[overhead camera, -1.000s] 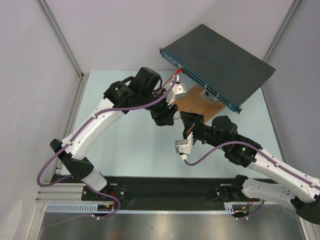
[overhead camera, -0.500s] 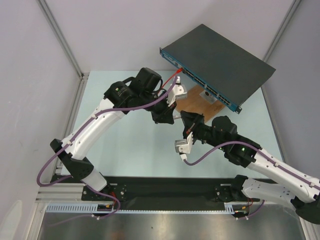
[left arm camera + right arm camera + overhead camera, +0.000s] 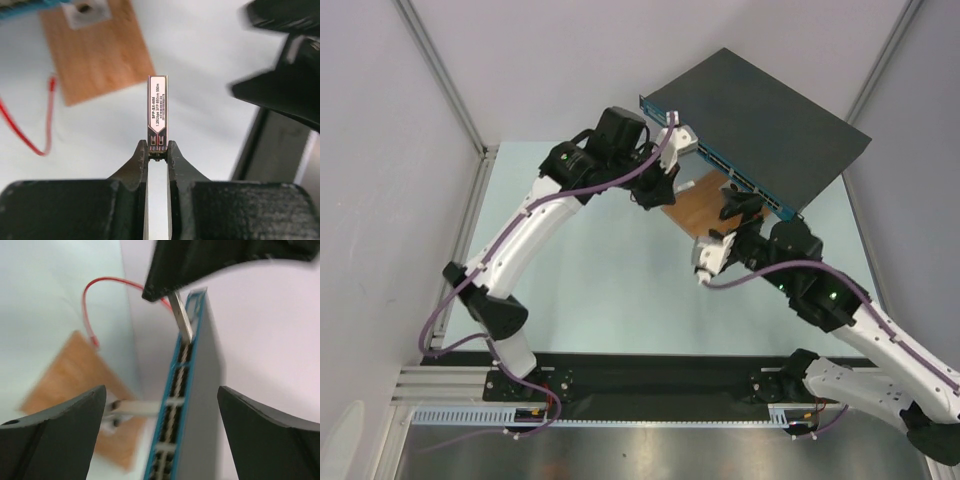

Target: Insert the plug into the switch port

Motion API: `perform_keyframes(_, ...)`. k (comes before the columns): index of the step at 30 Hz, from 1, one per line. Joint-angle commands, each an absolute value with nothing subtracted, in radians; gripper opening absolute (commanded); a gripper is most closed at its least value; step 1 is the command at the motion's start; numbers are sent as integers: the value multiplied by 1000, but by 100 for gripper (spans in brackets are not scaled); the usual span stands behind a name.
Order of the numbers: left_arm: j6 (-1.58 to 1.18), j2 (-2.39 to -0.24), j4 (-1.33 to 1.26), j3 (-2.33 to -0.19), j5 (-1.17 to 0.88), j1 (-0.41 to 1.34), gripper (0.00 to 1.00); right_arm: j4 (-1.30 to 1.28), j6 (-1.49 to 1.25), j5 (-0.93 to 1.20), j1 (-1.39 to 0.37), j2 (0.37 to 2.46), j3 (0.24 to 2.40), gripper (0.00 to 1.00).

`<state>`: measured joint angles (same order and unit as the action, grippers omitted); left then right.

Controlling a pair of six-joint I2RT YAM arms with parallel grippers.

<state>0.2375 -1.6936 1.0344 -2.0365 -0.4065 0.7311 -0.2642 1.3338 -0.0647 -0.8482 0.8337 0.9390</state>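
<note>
L gripper (image 3: 157,156) is pinching the plug (image 3: 157,107) by its base, jaws tight on it, plug sticking straight out w/ its label toward the wrist cam. Top view: L arm is up at the left front corner of the switch (image 3: 760,115), which sits tilted over the wooden board (image 3: 95,55). From the R wrist cam, plug tip is still short of the blue front face, not in yet. R gripper (image 3: 161,392) is spread wide, facing the port row. Red cable (image 3: 27,132) loops on the table (image 3: 590,270) beside the board
</note>
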Motion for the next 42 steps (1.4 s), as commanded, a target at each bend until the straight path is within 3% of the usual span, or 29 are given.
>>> perform_keyframes(1,221,-1788,1002,-2178,-276,721,0,-400,859,-87,-746,833,1130,100)
perform_keyframes(5,241,-1871,999,-2269,-186,719,0,-578,428,59,-552,880,1285,100)
perform_keyframes(12,232,-1950,914,-2315,-132,690,0,-692,5,391,-103,931,1370,100)
perform_keyframes(16,247,-1979,874,-2336,-103,687,0,-729,-101,630,125,1000,1407,99)
perform_keyframes(24,287,-2045,850,-2390,-58,686,0,-733,-258,794,405,1058,1361,97)
perform_keyframes(28,288,-2036,822,-2384,-98,683,0,-645,-324,929,445,1057,1324,94)
perform_keyframes(34,275,-1935,790,-2310,-211,686,0,-325,-537,993,396,1049,1331,74)
perform_keyframes(36,276,-1879,799,-2286,-224,692,0,-298,-554,970,316,1061,1359,68)
perform_keyframes(42,298,-1767,842,-2232,-288,713,0,-233,-572,848,34,1126,1368,65)
